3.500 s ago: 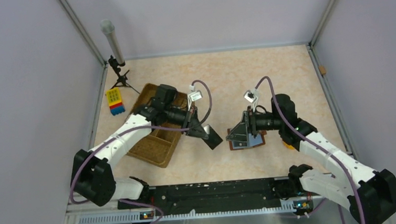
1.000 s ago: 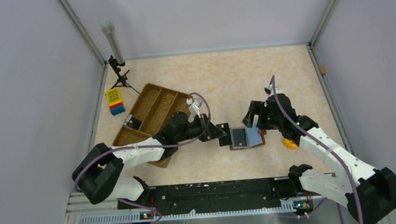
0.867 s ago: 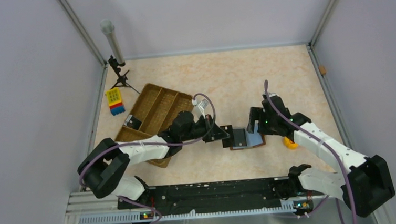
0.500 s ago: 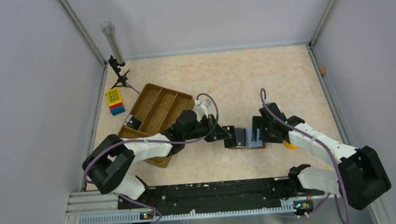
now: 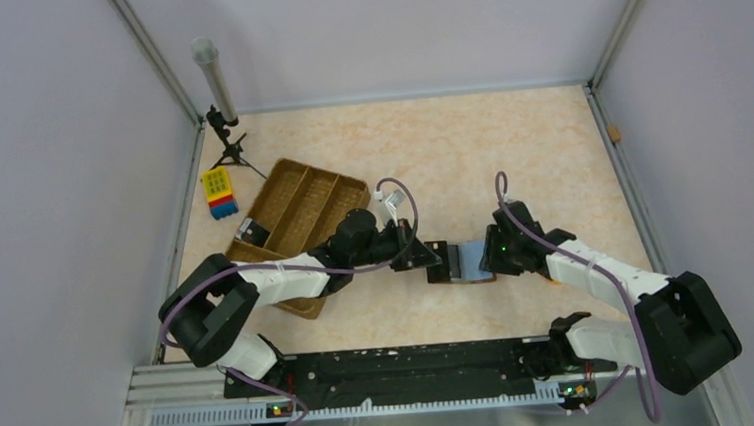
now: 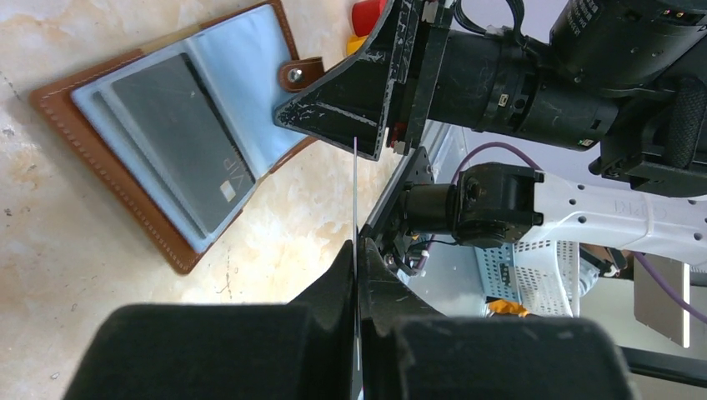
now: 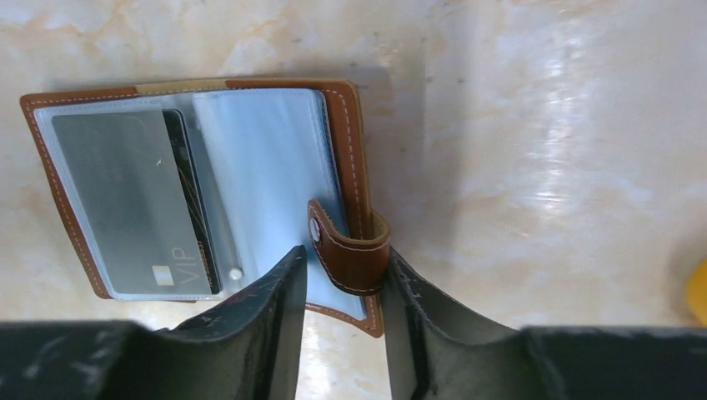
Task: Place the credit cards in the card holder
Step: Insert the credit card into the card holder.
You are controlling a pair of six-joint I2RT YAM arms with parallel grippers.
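The brown card holder (image 5: pixel 469 263) lies open on the table, showing bluish sleeves (image 7: pixel 258 158). One grey credit card (image 7: pixel 125 196) marked VIP sits in its left sleeve (image 6: pixel 179 142). My left gripper (image 5: pixel 432 256) is shut on another credit card (image 5: pixel 452 260) at the holder's left edge. That card shows edge-on as a thin line (image 6: pixel 354 183) rising from the fingertips (image 6: pixel 356 248). My right gripper (image 7: pixel 344 250) is low at the holder's right edge (image 5: pixel 491 250), closed in on the snap strap (image 7: pixel 354 260). The right finger presses the strap and the left finger is at its snap.
A large brown compartmented tray (image 5: pixel 289 163) lies at the left with a small black item (image 5: pixel 247 232) in it. A yellow-and-blue block (image 5: pixel 218 192) and a small tripod with a tube (image 5: pixel 216 84) stand at the back left. A yellow-orange object (image 7: pixel 699 292) lies right of the holder.
My right gripper has come down to the holder's right edge and narrowed its jaws around the strap. My left gripper has carried its card right, up to the holder's left edge.
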